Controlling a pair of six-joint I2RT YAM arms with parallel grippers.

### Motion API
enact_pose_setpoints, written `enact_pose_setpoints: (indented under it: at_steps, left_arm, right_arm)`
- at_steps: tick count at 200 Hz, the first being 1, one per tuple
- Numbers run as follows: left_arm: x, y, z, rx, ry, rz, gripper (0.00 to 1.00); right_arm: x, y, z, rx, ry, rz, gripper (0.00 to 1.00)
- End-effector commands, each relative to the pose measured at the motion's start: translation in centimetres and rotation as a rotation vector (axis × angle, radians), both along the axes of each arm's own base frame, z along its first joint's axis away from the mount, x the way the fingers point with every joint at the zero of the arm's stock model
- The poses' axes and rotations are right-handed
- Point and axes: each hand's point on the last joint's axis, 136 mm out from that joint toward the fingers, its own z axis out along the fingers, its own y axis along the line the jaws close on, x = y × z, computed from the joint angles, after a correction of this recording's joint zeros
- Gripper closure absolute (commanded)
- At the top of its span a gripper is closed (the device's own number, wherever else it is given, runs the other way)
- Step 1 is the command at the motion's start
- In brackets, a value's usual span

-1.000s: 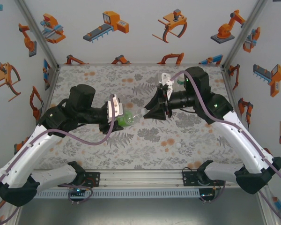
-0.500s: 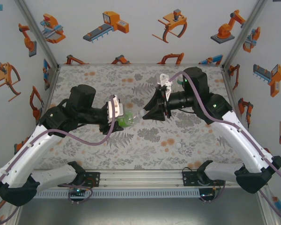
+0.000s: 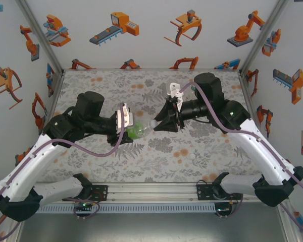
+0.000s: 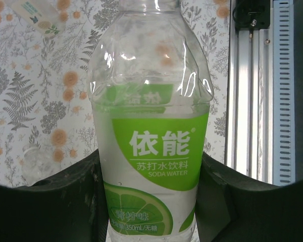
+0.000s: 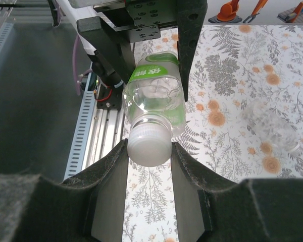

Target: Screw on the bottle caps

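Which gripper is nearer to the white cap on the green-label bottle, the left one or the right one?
Right. The right gripper clamps the white cap from both sides; the left gripper holds the bottle farther back, around its labelled body.

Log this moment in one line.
left gripper: shut on soda water bottle | right gripper: shut on white cap | cap on bottle

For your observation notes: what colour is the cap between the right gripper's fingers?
White; the cap shows best in the right wrist view.
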Motion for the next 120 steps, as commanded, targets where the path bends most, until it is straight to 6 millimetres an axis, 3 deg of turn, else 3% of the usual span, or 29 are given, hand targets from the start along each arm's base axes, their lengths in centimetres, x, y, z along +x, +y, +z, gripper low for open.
enact_pose_setpoints:
  at_steps: [1, 71, 120]
  left_arm:
    - [-0.43, -0.77, 2.12, -0.065, -0.025, -0.046, 0.87]
    - [-0.46, -0.76, 1.93, -0.055, -0.016, -0.048, 0.87]
    - [0.05, -0.55, 1.92, -0.054, -0.048, -0.022, 0.88]
  right_arm:
    - [-0.85, 0.00, -0.07, -0.016, -0.043, 0.031, 0.92]
    - [-1.66, 0.09, -1.04, -0.065, -0.010, 0.062, 0.96]
    - [-1.03, 0.42, -0.52, -0.021, 0.192, -0.038, 0.99]
